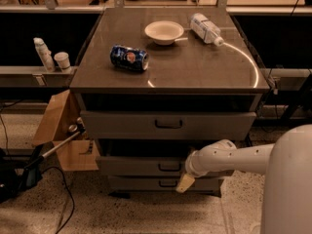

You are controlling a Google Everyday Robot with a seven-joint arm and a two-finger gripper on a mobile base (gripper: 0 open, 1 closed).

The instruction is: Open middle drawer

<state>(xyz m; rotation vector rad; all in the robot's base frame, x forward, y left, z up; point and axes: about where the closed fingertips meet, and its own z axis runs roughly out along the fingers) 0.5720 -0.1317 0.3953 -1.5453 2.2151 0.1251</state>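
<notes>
The tool (185,183) hangs just below-right of the middle drawer (131,165) handle (170,167), probably to hook it; its opening cannot be told.

text: none readable | can (129,58): blue label, lettering illegible | gripper (185,183): just below middle drawer (131,166), right of its handle
</notes>
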